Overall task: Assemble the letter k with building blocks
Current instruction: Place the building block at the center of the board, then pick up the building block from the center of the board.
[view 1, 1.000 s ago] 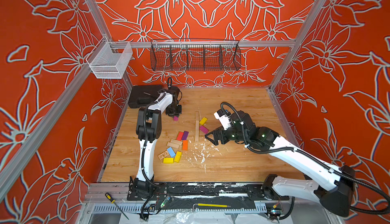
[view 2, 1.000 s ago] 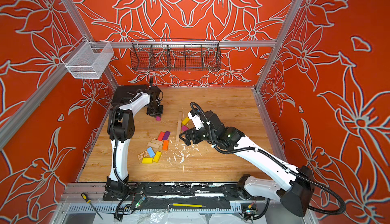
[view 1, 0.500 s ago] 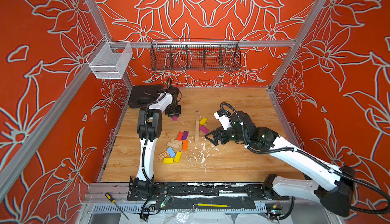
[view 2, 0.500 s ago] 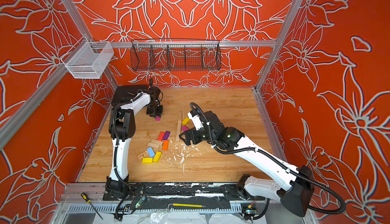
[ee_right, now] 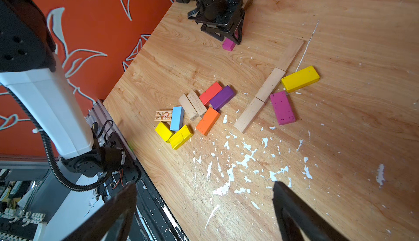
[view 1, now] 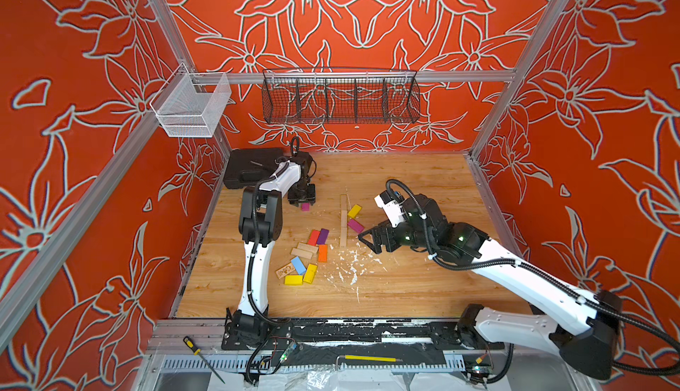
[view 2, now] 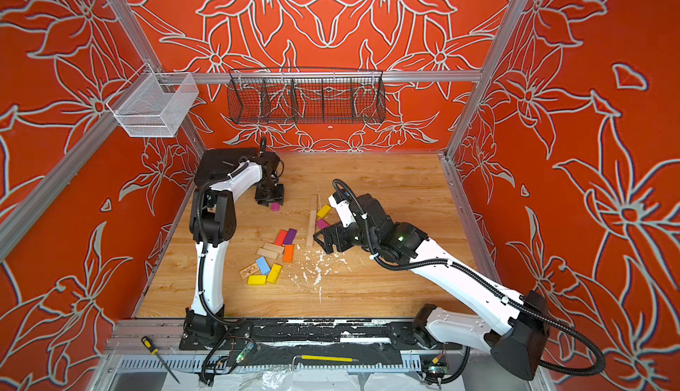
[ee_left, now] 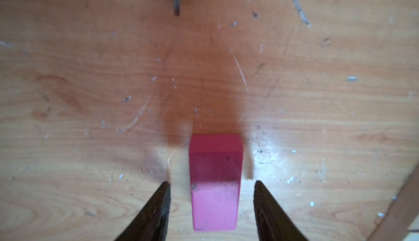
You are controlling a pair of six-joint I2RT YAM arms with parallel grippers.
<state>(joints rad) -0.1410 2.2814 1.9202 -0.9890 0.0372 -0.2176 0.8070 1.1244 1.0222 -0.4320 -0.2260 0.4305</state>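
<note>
**Left pincer lets go of a magenta block, far from the K**

The short magenta wooden block (ee_left: 215,205) lies flat on the pale wood-grain tabletop (view 1: 423,186), at the far left near a black case (view 1: 250,168). It is well apart from the letter. The left gripper (ee_left: 212,182) straddles it with its jaws roughly half spread. A strip of bare table shows on each side of the block, so nothing is held.

The K lies mid-table. Three plain wooden planks laid end to end (view 1: 343,220) form the stem. A yellow rectangular block (view 1: 354,210) and a second magenta block (view 1: 355,225) slant off the stem's right side as the arms. The spare coloured blocks (view 1: 322,253) sit in a loose cluster left of the stem.

The right gripper (ee_right: 204,184) hangs wide open and empty, just beside the lower arm of the K.

The step in hand looks like a release. To do it well, the jaws should clear both sides of the block. The wrist should then rise straight up, because any sideways drift could drag or spin the block.

Compared with a second ago, the left jaws have parted from a closed grip. The block, both arms and the K lie where they did.
</note>
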